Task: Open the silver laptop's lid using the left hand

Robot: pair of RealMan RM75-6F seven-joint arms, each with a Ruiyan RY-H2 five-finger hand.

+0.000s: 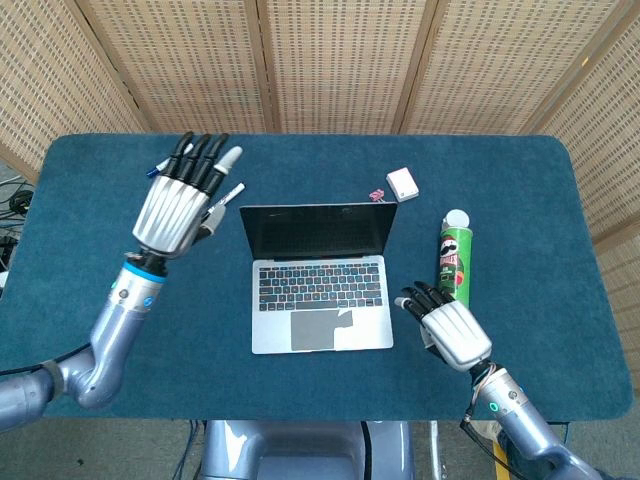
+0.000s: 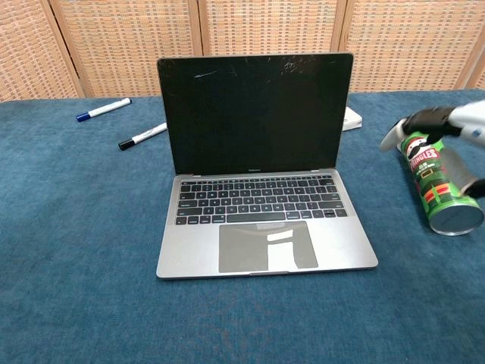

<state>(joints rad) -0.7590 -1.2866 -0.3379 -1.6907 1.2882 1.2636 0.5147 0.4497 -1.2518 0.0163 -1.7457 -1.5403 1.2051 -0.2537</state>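
Laptop [image 1: 318, 275]: lid upright, mid-counter [image 1: 90, 230].
Left hand [image 1: 180, 205]: raised at laptop's 9 o'clock, fingers spread, holding nothing.
Right hand [image 1: 452, 328]: at 4 o'clock, empty, fingers loosely apart, beside green can [image 1: 453, 265].

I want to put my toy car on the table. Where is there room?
Plenty of bare cloth lies in front of the laptop and at the near left corner. It is crowded on the right by the green can and right hand, and behind by the markers and white box.

Open cloth lies before the laptop [image 2: 265, 189]; green can [image 2: 438, 186] crowds its right.
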